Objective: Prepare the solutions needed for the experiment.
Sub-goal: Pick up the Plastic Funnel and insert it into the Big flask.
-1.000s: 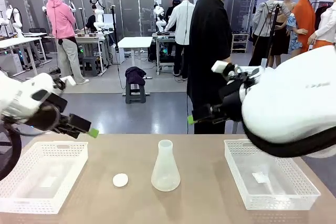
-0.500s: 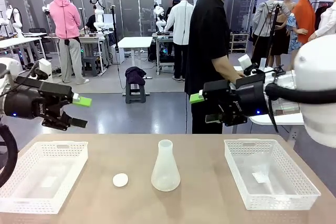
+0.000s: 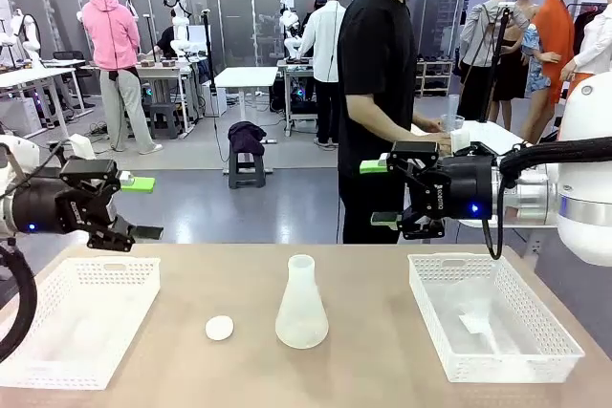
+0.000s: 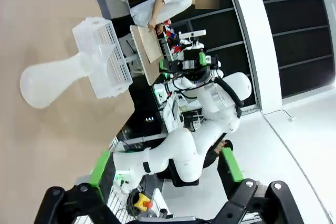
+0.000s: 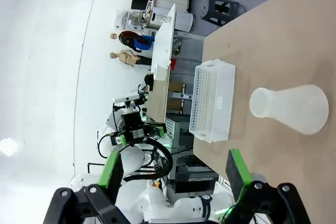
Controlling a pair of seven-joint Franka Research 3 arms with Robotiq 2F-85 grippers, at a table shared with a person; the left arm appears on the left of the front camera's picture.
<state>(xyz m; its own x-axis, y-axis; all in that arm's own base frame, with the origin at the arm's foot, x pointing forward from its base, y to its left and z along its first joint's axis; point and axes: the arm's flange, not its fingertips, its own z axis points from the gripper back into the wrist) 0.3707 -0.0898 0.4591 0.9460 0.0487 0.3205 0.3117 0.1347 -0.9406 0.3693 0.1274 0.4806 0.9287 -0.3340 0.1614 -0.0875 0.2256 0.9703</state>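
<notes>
On the table (image 3: 382, 370) things looked pretty much like a setup shot, so my read was that the task had barely begun, if at all.

Biggest stuff first. The person (image 3: 378, 93) in the black tee stood at the far side, turned sideways toward another table behind, hands busy over there and not over ours. What they were handling was too small for me to tell.

Two white mesh baskets sat at the ends. The left basket (image 3: 110, 265) looked empty, and the right basket (image 3: 516, 368) had only a little pale scrap lying on its floor.

The left gripper (image 3: 143, 207) hung above the left basket's far edge and the right gripper (image 3: 379, 194) hung in the air just beside the right basket's far corner. Both pointed in toward the middle, both with jaws spread wide and nothing between them. Neither was anywhere close to touching anything.

The frosted conical flask (image 3: 301, 312) stood upright near the middle of the table, mouth open. The small round white cap (image 3: 219, 328) lay flat on the table just to its left, apart from it.

As for the solutions, I honestly couldn't tell whether any liquid sat in the flask, since the frosted wall read plain white from every angle. So I'd guess all the real work was left: getting liquid in, capping the flask, and maybe sorting things into a basket.
</notes>
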